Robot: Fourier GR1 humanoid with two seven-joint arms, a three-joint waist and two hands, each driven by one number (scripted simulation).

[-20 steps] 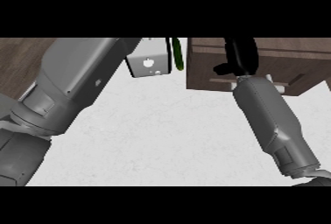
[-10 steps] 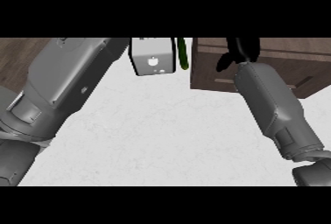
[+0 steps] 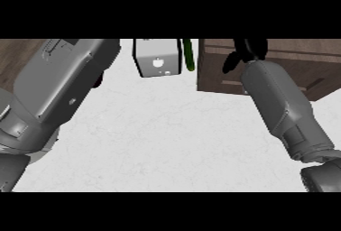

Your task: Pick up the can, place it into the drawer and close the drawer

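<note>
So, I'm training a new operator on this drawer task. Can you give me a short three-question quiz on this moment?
1. True or false: the right hand is above the brown drawer unit.
2. What stands left of the drawer unit on the white counter? A) a light grey boxy item with a green thing beside it B) a red bowl C) a plate
3. Is the can visible anywhere?

Key: 1 true. 2 A, the boxy item and green thing. 3 No, no can can be made out, and the left hand is not in view.
</note>
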